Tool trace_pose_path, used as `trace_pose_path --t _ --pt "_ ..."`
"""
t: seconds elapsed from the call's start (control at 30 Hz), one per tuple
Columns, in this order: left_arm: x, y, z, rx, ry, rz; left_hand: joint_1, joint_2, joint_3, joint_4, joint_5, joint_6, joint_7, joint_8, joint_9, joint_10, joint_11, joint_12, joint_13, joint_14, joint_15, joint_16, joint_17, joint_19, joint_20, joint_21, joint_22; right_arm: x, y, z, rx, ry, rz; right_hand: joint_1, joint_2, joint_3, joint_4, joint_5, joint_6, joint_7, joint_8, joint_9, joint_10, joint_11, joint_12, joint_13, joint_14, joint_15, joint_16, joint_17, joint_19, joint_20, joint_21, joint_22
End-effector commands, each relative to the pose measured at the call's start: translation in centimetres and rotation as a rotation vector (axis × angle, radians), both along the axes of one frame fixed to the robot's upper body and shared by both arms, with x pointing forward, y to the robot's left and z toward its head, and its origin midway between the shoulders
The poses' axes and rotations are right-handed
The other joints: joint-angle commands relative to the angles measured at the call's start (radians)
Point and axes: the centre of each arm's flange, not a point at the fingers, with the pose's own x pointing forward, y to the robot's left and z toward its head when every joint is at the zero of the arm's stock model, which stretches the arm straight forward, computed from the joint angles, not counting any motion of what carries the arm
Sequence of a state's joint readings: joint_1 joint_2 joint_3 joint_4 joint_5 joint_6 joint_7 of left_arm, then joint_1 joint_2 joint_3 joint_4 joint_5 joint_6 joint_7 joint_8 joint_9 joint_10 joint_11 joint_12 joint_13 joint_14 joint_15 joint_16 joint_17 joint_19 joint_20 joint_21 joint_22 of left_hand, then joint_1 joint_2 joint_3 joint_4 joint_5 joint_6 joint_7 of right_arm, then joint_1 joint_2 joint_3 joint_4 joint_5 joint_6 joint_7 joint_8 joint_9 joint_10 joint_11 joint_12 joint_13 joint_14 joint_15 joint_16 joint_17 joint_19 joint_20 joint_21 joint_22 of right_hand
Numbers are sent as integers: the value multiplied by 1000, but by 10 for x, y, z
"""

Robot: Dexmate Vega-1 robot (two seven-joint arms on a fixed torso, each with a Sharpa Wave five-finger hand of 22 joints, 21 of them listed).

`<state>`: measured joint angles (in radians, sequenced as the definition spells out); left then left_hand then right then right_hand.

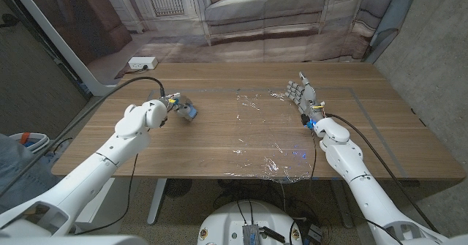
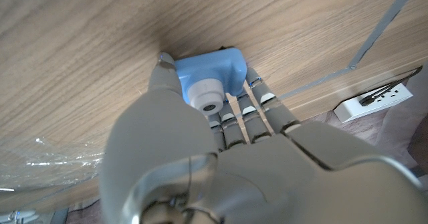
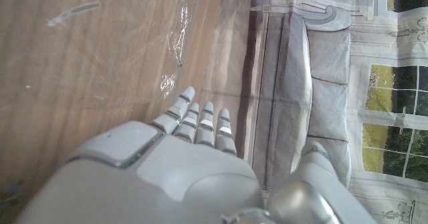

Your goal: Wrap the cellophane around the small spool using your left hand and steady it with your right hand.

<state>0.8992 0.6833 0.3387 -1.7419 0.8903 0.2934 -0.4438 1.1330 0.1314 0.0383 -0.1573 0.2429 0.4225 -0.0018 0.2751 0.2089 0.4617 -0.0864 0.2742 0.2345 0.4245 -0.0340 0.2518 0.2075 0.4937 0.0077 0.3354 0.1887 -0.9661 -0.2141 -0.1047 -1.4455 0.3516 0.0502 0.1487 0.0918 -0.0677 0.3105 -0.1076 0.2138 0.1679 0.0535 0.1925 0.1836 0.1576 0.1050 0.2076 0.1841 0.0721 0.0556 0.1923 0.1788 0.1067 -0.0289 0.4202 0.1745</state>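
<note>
The left robot hand [image 2: 221,130] grasps a blue spool [image 2: 210,83], seemingly against the desk [image 1: 219,139]; the right robot hand [image 1: 301,95] is released, fingers straight.

backdrop: printed sofa [image 1: 263,11] | wall [image 1: 431,47]: grey | power strip [image 1: 142,63]: table edge

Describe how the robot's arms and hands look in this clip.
Both arms have smooth white rounded shells with black cables trailing along them. The left hand and right hand are grey, with segmented fingers banded in white and black. Small coloured wires show at the wrists.
</note>
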Motion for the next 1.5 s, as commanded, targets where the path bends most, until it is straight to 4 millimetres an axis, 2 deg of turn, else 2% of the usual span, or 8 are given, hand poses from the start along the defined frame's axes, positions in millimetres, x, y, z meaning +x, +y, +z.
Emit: trace_pose_path --t 0.03,0.33,0.87,1.17,1.5 --pt "6 -12 -13 -80 -17 -44 88 42 48 7 -16 93 -17 31 5 80 -11 22 8 84 -58 17 5 67 -36 25 1 1 -1 -5 2 15 5 0 9 -6 1 -2 10 -4 4 4 8 -3 8 1 8 0 1 4 9 6 -7 2" --pt "1 -9 -4 -78 -36 -36 103 44 62 11 -22 117 -13 36 6 100 -14 25 12 103 -59 18 7 72 -37 28 0 -1 0 -6 -4 13 9 -1 10 -7 1 -3 10 -5 4 4 10 -2 9 1 8 0 1 5 11 6 -11 2" --pt "-22 -3 35 -56 -109 -38 103 45 70 20 -27 125 -10 36 6 106 -11 24 14 106 -58 16 8 74 -37 28 0 -5 -8 -7 21 0 3 0 11 -9 1 -3 10 -3 4 5 11 -2 8 2 9 0 0 5 14 8 -17 3" --pt "-27 -10 41 -56 -129 -95 103 45 74 24 -30 126 -11 34 6 108 -8 23 14 108 -57 14 9 74 -37 28 0 -6 -12 -7 28 -10 0 1 12 -10 0 -4 10 -2 3 5 11 1 8 2 9 0 -1 4 16 8 -21 3" --pt "-43 -29 46 -38 -190 -241 100 43 76 29 -33 129 -13 33 5 111 -11 22 16 109 -61 12 9 70 -36 27 0 -8 -16 -7 46 -20 -4 1 13 -11 0 -4 11 -1 4 5 12 -2 8 2 11 0 -1 4 17 8 -26 3"
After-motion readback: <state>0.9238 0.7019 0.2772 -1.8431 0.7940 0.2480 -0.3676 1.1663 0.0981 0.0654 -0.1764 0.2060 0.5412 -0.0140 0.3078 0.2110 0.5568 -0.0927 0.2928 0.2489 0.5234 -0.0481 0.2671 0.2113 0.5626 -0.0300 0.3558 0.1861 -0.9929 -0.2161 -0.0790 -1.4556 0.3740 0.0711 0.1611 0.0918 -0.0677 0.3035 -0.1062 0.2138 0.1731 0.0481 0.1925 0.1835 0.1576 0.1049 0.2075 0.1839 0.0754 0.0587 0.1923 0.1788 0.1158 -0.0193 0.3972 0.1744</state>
